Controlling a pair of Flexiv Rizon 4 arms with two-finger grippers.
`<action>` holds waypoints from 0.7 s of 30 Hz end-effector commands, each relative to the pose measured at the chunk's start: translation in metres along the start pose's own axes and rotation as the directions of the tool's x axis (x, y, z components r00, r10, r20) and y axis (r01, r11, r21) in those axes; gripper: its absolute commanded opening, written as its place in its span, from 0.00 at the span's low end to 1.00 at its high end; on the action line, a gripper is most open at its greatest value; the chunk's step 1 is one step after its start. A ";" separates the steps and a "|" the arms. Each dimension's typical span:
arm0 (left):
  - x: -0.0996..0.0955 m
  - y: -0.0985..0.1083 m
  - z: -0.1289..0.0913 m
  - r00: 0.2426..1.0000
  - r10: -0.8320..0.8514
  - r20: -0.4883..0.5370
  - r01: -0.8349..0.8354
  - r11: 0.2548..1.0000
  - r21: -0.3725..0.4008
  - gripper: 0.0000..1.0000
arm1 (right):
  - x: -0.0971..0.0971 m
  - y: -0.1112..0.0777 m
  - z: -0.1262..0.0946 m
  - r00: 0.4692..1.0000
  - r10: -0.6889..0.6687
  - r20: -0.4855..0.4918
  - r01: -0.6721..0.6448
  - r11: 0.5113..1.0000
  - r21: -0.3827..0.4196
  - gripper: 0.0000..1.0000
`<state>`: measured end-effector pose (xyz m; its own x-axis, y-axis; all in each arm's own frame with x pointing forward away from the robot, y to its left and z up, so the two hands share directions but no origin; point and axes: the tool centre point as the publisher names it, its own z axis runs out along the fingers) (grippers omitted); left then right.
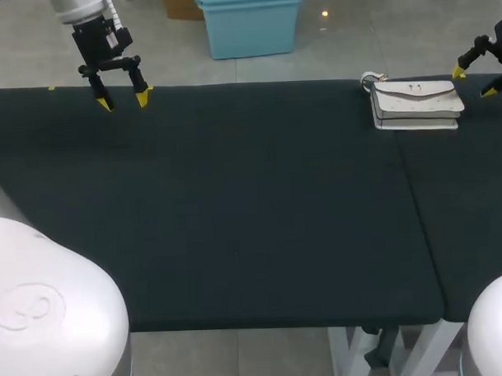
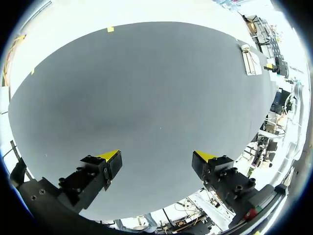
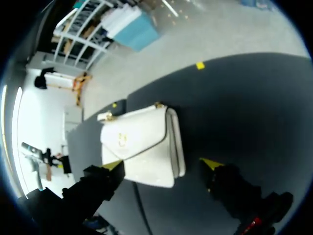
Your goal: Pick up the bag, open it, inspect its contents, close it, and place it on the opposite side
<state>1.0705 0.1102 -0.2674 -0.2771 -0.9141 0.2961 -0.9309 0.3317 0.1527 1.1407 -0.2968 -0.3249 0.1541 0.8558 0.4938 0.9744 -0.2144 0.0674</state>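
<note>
The white handbag (image 1: 416,105) lies flat on the dark desk (image 1: 235,213), out toward two o'clock in the head view, near the far edge on my right side; its flap is folded down and looks fastened, with a small gold clasp on the front and a short strap or ring at its ten o'clock corner.

The right pincer (image 3: 164,169) hovers just over the handbag (image 3: 139,144), fingers spread wide, one yellow tip above the bag's near corner and the other off to the side over bare cloth; neither tip touches the bag as far as the wrist view shows. In the head view the right pincer (image 1: 478,79) sits at three o'clock from the bag, close beside it.

The left pincer (image 1: 122,100) hangs at ten o'clock of the desk near the far edge, well apart from the bag, its fingers spread with nothing between them; its own view shows the left pincer (image 2: 156,162) over bare cloth, with the bag (image 2: 250,59) small and far off at two o'clock.

As to progress: the bag rests closed, on the right half of the desk, held by neither arm; this fits a bag waiting on its starting side to be picked up and opened, and equally a bag already inspected, shut and set down on the opposite side; the pictures do not settle which.
</note>
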 end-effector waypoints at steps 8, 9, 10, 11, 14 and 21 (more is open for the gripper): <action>-0.003 0.018 -0.014 0.993 -0.076 0.085 0.069 0.994 0.084 1.00 | 0.058 -0.057 -0.033 0.964 -0.067 0.255 0.110 0.982 -0.156 1.00; -0.004 0.019 -0.015 0.992 -0.083 0.090 0.075 0.993 0.093 1.00 | 0.062 -0.061 -0.034 0.958 -0.068 0.278 0.114 0.982 -0.154 1.00; -0.005 0.020 -0.017 0.993 -0.079 0.087 0.071 0.993 0.096 1.00 | 0.066 -0.065 -0.035 0.948 -0.069 0.311 0.122 0.980 -0.156 1.00; -0.007 0.021 -0.019 0.993 -0.084 0.086 0.074 0.991 0.109 1.00 | 0.070 -0.069 -0.035 0.945 -0.067 0.320 0.121 0.981 -0.154 1.00; -0.014 0.024 -0.027 0.991 -0.103 0.087 0.090 0.985 0.147 1.00 | 0.079 -0.081 -0.038 0.929 -0.055 0.365 0.121 0.980 -0.160 1.00; -0.030 0.024 -0.044 0.982 -0.152 0.109 0.108 0.936 0.334 1.00 | 0.093 -0.105 -0.041 0.913 -0.040 0.406 0.110 0.983 -0.150 1.00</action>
<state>1.0789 0.1524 -0.2346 -0.1623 -0.9714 0.1732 -0.9842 0.1719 0.0418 1.0644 -0.2221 -0.2545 0.1383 0.9574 0.2536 0.9900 -0.1404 -0.0097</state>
